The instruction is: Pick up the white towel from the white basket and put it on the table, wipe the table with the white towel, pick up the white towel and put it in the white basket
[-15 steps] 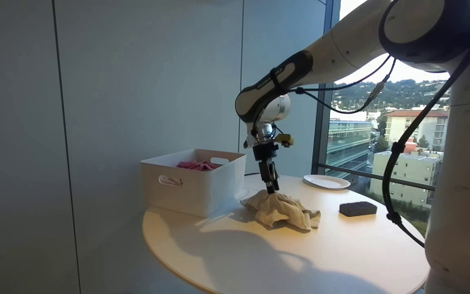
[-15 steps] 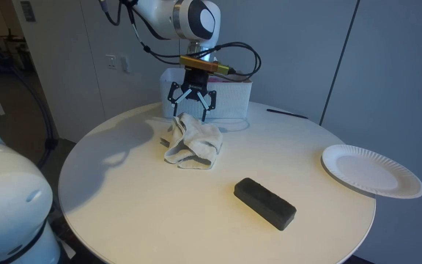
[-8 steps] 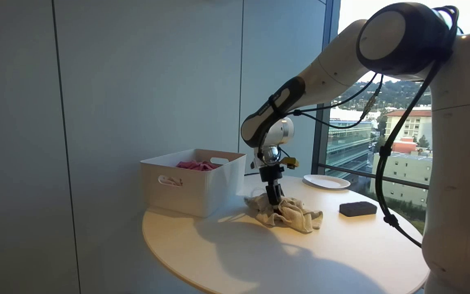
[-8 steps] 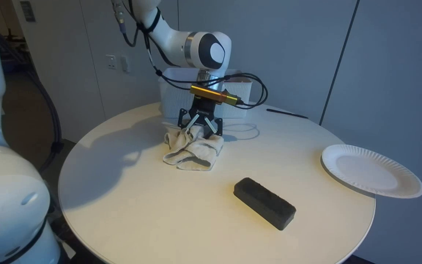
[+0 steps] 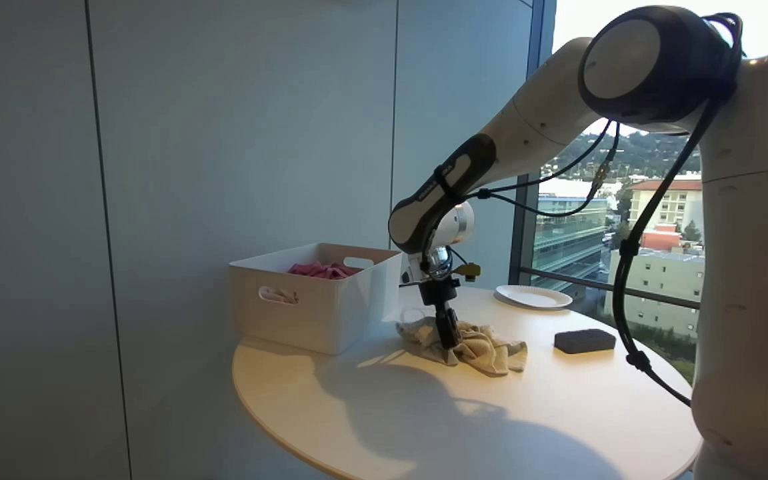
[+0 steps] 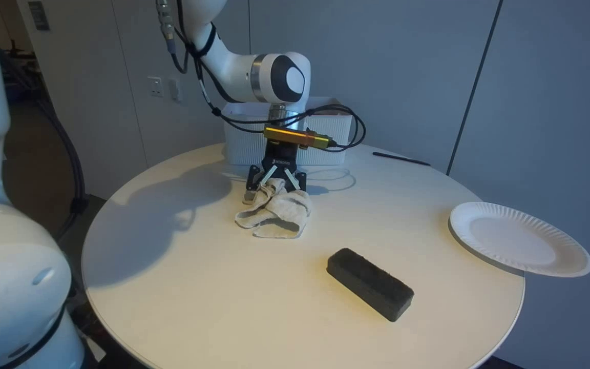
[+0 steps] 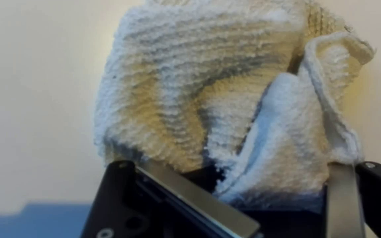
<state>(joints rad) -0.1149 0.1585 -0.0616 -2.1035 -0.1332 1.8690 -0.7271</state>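
The white towel [image 5: 487, 350] lies crumpled on the round white table [image 6: 213, 292], seen in both exterior views. My gripper [image 5: 449, 341] points down into its folds, at the side nearest the white basket [image 5: 284, 323]. In an exterior view the towel [image 6: 290, 207] bunches up between the fingers, and the gripper [image 6: 276, 189] looks shut on it. Cloth hides the fingertips. The wrist view shows a fold of the towel [image 7: 283, 142] pinched up between the finger linkages, the remainder spread beyond. Behind the arm stands the basket [image 6: 325, 138], at the table's wall side.
Pink cloth [image 5: 323, 270] shows inside the basket. A dark block [image 6: 370, 284] lies on the table, and a paper plate [image 6: 520, 240] overhangs the edge. Near the wall rests a thin dark stick [image 6: 401, 159]. A window [image 5: 651, 233] borders the table.
My gripper has come down from above the towel into its folds, then shifted slightly toward the basket. Its fingers have drawn together, gathering cloth between them. The basket, block and plate have stayed put.
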